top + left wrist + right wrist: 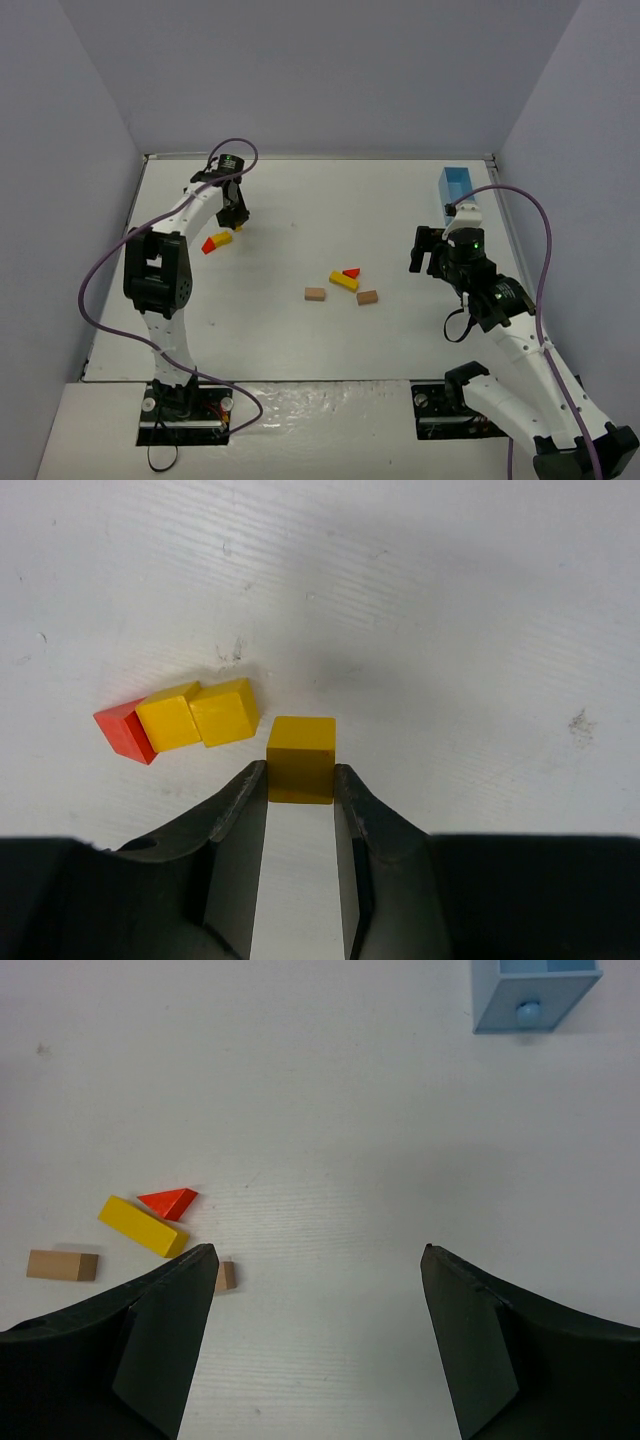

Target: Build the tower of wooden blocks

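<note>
Left pincer [300, 778] tight around yellow cube [301, 742], clear only wrist-side

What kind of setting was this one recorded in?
Probably a lab test cell: a white table boxed in by blank grey panels, two arms bolted at its near edge, small wood blocks and a blue box on it.

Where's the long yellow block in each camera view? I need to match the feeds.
Top external: the long yellow block sits near the picture's middle.
Left wrist: not in it; the left gripper grips a different yellow cube.
Right wrist: lower left of the picture.
Shared landmark: the red wedge beside it, in the top and right wrist views.
</note>
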Controlling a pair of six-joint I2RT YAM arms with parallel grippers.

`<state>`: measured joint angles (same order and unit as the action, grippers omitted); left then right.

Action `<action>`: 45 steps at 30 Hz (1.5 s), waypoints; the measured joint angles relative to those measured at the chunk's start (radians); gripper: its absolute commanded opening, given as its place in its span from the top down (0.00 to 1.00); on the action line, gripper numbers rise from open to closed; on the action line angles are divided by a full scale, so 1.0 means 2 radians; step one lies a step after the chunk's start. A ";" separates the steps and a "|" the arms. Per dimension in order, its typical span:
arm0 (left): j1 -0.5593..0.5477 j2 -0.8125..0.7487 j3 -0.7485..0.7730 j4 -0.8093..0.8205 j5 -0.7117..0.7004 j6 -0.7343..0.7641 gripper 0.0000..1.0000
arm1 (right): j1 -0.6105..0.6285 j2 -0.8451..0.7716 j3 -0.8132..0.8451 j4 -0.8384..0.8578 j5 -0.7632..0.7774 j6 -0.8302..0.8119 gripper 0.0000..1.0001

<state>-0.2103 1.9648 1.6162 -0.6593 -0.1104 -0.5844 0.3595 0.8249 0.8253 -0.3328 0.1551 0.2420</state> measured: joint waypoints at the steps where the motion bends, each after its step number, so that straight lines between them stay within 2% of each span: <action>1: 0.001 0.000 0.006 0.000 0.000 -0.001 0.98 | 0.000 0.000 0.000 0.000 -0.001 0.000 0.20; 7: 0.004 0.004 0.029 -0.003 0.001 -0.013 0.98 | 0.000 0.000 0.000 0.000 -0.003 0.000 0.20; 21: 0.016 0.027 0.030 -0.017 -0.003 -0.068 0.97 | 0.000 0.001 -0.004 0.000 -0.003 0.002 0.20; 27: 0.017 0.038 0.030 -0.023 -0.005 -0.082 0.90 | 0.000 0.001 -0.006 0.000 -0.003 0.002 0.20; 45: 0.023 0.052 0.030 -0.024 -0.011 -0.102 0.88 | 0.000 0.001 -0.008 0.000 -0.004 0.008 0.20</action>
<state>-0.1652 2.0693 1.6752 -0.7067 -0.1318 -0.7893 0.3595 0.8276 0.8089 -0.3321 0.1479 0.2577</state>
